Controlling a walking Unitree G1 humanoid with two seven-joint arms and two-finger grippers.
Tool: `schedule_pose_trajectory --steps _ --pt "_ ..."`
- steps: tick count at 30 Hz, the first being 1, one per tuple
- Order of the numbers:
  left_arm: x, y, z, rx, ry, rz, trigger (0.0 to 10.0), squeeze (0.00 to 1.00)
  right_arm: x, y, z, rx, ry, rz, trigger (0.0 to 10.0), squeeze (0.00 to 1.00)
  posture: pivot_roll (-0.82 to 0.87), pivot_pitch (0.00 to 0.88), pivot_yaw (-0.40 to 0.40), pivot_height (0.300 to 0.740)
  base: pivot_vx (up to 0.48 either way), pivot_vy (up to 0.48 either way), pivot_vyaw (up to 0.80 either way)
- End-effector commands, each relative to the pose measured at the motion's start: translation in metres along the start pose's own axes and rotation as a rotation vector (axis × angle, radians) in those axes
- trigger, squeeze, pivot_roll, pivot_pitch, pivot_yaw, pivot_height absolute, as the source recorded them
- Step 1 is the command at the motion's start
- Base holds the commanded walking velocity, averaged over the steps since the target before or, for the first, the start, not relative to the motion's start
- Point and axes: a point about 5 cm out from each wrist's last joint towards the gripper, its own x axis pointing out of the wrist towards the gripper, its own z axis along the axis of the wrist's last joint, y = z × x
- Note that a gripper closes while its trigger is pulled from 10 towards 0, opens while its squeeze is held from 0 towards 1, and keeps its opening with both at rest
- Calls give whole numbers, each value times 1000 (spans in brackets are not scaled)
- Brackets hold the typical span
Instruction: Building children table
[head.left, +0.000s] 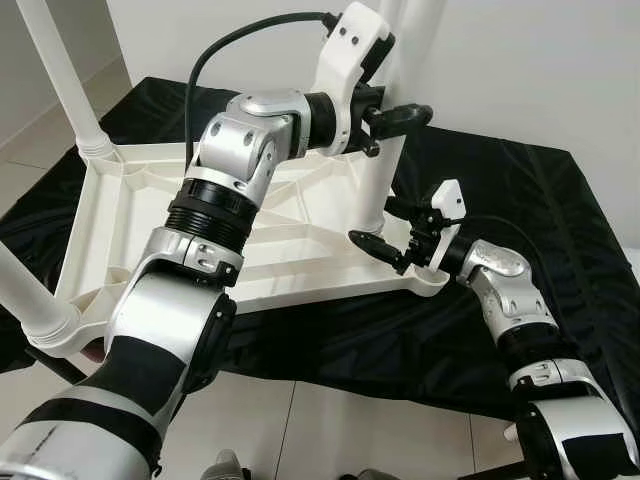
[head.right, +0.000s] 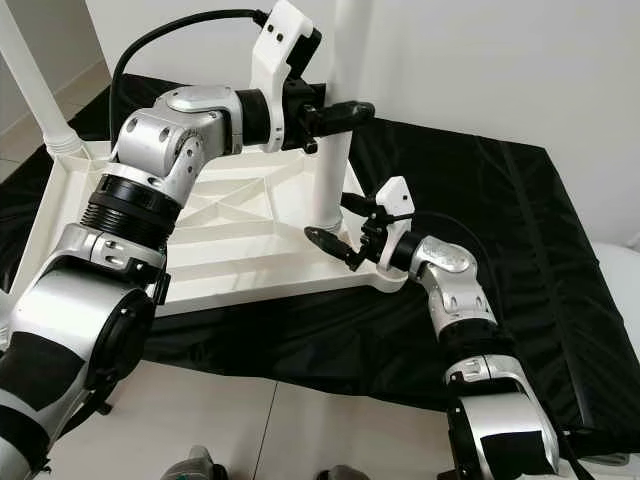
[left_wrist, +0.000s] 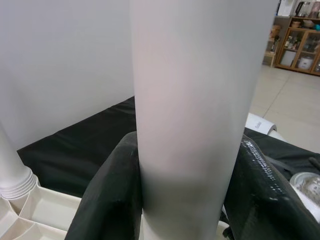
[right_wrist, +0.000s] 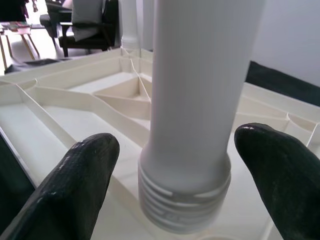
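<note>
Black cloth (head.right: 520, 260) carries the inverted white tabletop (head.left: 130, 215). Left gripper (head.left: 385, 115) clamps the upright leg (head.right: 335, 170) (corner nearest the right arm); right gripper (head.right: 345, 225) straddles its threaded base, fingers wide.

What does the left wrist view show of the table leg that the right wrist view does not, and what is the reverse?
Left wrist view: the left gripper, its jaws closed on the smooth shaft of the table leg, with the black cloth behind and a wooden cabinet far off. Right wrist view: the leg's threaded end at the ribbed underside of the tabletop, and the right gripper open, its jaws on either side, not touching. Both share the same white leg and the upturned tabletop.
</note>
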Motion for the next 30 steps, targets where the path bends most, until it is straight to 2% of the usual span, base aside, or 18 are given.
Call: schedule_pose_trajectory --steps 1,7,17,20,23,30 --pt "-5 0 2 3 -6 -7 10000 0 -5 -6 2 46 -17 4 10000 0 -23 0 -45 740 0 0 0" --pt "-15 -7 -1 13 6 -71 10000 0 -16 -13 10 148 -27 99 10000 0 -27 0 -38 740 0 0 0" --pt "-19 -23 -1 -8 -6 -158 10000 0 -22 -11 14 199 -4 246 10000 0 -21 0 -31 740 0 0 0" --pt "-19 -27 0 -18 -11 -177 10000 0 -22 -10 16 205 -7 274 10000 0 -19 0 -31 740 0 0 0" --pt "-17 -38 6 -41 -29 -229 10000 0 -17 -8 24 199 -3 367 10000 0 -13 0 -29 740 0 0 0" --pt "-17 -47 10 -79 -37 -274 10000 0 -11 -13 36 164 1 420 10000 0 -3 0 -22 740 0 0 0"
